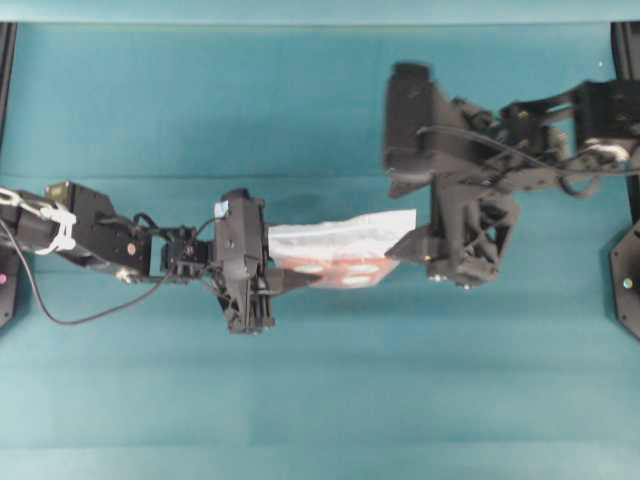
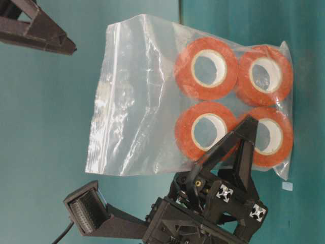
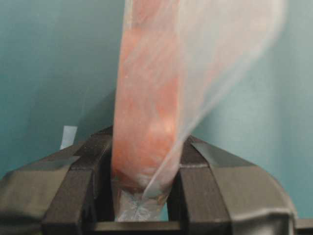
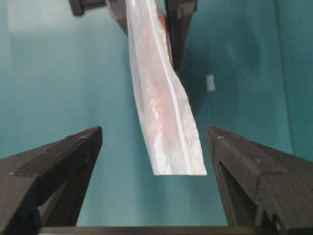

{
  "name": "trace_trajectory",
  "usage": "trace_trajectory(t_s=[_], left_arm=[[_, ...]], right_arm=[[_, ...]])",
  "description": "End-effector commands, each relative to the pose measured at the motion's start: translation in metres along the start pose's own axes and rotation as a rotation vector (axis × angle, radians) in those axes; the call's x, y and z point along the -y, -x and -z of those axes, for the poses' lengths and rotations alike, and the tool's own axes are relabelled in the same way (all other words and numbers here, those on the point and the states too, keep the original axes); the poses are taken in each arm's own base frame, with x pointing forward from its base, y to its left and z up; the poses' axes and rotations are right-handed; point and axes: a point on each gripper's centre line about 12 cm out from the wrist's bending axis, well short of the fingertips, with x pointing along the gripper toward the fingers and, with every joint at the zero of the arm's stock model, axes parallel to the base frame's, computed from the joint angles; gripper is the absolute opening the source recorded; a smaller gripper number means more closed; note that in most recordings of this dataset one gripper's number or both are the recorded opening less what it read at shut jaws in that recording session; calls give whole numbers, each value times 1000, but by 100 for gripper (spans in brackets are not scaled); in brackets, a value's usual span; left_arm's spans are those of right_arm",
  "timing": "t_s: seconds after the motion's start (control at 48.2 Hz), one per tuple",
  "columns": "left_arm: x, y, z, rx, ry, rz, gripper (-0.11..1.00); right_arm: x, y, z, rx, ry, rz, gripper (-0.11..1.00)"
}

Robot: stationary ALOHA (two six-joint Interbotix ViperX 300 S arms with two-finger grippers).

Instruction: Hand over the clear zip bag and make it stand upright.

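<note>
The left gripper (image 1: 285, 278) is clamped on the clear zip bag (image 1: 340, 245), holding it off the teal table (image 1: 320, 400) between the two arms; in the left wrist view its fingers (image 3: 78, 186) press in on the bag's side edge from both sides, with the orange-red tape rolls (image 3: 146, 112) bulging just above the pinch; the table-level view, which shows the scene turned on its side, has the bag (image 2: 147, 91) spread flat toward the camera, four tape rolls (image 2: 205, 68) with white cores packed two by two at the end where the left gripper (image 2: 238, 147) grips, and the empty, crinkled part of the bag reaching away toward the other arm; the right gripper (image 1: 405, 245) stands wide apart and holds nothing; in the right wrist view its two fingers (image 4: 54, 161) frame the bag's free zip-strip end (image 4: 178, 156) on either side without touching it, the bag seen edge-on and running away to the left gripper at the top of that view; a small pale scrap (image 4: 210, 82) lies on the table beside the bag.
</note>
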Motion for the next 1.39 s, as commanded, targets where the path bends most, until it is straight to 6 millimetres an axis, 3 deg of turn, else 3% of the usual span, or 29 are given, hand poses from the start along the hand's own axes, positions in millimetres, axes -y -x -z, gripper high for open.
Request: trace_trajectory(t_s=[0.0,0.249,0.519,1.369], left_arm=[[4,0,-6,19,-5,9,24],[3,1,-5,15,-5,9,24],[4,1,-6,16,-7,10,24],[5,2,-8,21,-8,13,24]], right_arm=[[-1,17,0,81,-9,-1,90],[4,32,18,210,-21,8,90],[8,31,32,227,-27,18,90],[9,41,42,294,-18,19,90]])
